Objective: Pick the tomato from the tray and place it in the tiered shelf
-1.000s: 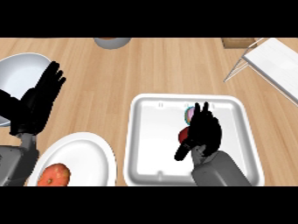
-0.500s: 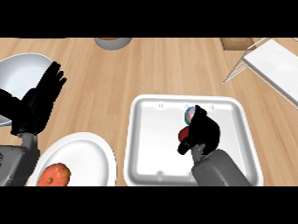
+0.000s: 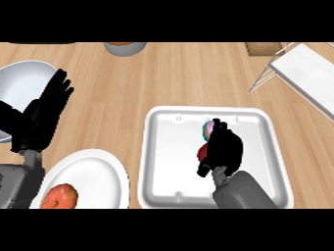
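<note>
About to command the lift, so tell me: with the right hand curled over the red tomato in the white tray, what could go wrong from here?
1. The right hand hides most of the red tomato, so its hold cannot be confirmed; it might slip on lifting.
2. A small multicoloured object lies at the fingertips in the white tray and may get nudged.
3. The white tiered shelf has thin metal legs that the carrying hand could clip.

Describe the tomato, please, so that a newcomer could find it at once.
Find the white tray at the counter's lower middle. The right hand curls over its centre, and the tomato is the red patch at that hand's left edge, not the orange fruit on the plate.
</note>
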`<move>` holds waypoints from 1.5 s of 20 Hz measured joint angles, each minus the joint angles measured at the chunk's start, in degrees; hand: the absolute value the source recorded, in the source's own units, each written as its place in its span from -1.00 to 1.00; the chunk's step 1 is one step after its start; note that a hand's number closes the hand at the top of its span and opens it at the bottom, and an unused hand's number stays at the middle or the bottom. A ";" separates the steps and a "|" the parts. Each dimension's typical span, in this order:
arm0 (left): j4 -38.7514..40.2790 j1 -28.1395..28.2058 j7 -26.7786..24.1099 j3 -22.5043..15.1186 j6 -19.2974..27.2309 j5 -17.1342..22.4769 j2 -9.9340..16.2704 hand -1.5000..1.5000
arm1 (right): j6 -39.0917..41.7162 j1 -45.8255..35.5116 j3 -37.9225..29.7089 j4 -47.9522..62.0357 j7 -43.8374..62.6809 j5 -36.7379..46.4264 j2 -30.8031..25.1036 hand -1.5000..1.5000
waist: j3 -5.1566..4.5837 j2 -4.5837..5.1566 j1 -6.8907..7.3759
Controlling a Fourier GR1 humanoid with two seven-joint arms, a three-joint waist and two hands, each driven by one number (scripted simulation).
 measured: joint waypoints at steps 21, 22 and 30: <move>-1.03 2.33 -0.02 2.17 -0.84 0.64 0.83 0.00 | -6.87 26.45 23.23 -58.19 -25.19 -1.25 -18.20 1.00 | 0.55 0.21 -1.80; -1.21 2.32 0.06 2.03 -0.86 0.54 0.73 0.00 | -7.00 26.58 21.88 -58.98 -25.04 -1.29 -18.71 1.00 | 0.56 0.29 -1.70; -0.52 1.14 -0.12 2.18 -1.18 -0.01 0.49 0.00 | -4.10 22.33 8.88 -60.81 -21.36 -1.57 -19.78 1.00 | 0.52 0.71 -1.16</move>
